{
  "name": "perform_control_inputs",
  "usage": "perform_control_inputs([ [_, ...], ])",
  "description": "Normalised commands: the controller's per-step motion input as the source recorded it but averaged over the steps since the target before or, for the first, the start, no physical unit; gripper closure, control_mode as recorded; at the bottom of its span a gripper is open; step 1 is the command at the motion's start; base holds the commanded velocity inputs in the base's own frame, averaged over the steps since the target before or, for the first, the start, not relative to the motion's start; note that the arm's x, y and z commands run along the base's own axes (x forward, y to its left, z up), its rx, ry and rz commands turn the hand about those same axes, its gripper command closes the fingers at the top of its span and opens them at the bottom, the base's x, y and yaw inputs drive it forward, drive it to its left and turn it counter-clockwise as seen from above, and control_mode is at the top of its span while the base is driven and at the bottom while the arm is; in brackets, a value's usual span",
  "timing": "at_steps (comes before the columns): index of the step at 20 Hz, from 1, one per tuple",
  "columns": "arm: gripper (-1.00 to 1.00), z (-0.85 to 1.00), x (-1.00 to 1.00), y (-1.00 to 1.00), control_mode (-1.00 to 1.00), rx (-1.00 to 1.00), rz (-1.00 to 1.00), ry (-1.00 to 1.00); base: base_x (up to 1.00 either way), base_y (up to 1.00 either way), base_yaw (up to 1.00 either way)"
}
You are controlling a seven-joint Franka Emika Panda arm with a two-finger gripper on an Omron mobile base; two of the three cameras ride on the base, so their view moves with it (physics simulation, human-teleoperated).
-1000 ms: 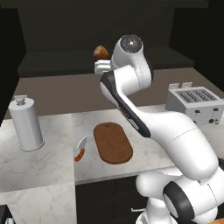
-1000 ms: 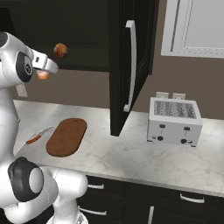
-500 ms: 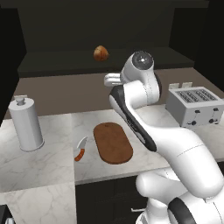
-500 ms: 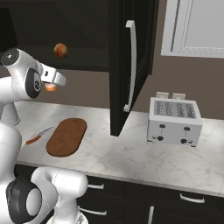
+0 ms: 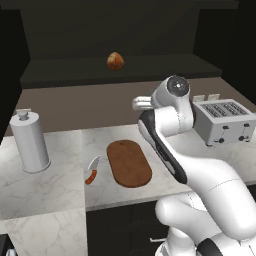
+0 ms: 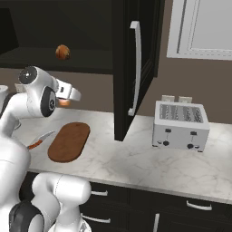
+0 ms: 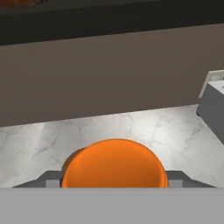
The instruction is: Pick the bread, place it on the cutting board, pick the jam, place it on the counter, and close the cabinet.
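Pincer [image 7: 114,186] clamped on jam [image 7: 114,168], held above worktop [image 7: 131,127] for set-down w/ board [image 5: 129,162] at 9 o'clock; roll [image 5: 115,61] on shelf.

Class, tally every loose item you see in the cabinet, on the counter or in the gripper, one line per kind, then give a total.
Bread roll: 1
Orange jam jar: 1
Cutting board: 1
Knife: 1
Toaster: 1
Grey canister: 1
Total: 6
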Motion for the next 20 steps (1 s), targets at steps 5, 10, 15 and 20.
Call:
perform_control_inputs([
  [5, 1.0, -0.4, 0.0, -0.41, -1.0, 0.0, 0.0, 0.0, 0.0, 0.0, 0.0],
  [10, 1.0, -0.41, 0.0, -0.36, -1.0, 0.0, 0.0, 0.0, 0.0, 0.0, 0.0],
  [15, 1.0, -0.44, 0.0, -0.32, -1.0, 0.0, 0.0, 0.0, 0.0, 0.0, 0.0],
  [20, 1.0, -0.46, 0.0, -0.26, -1.0, 0.0, 0.0, 0.0, 0.0, 0.0, 0.0],
])
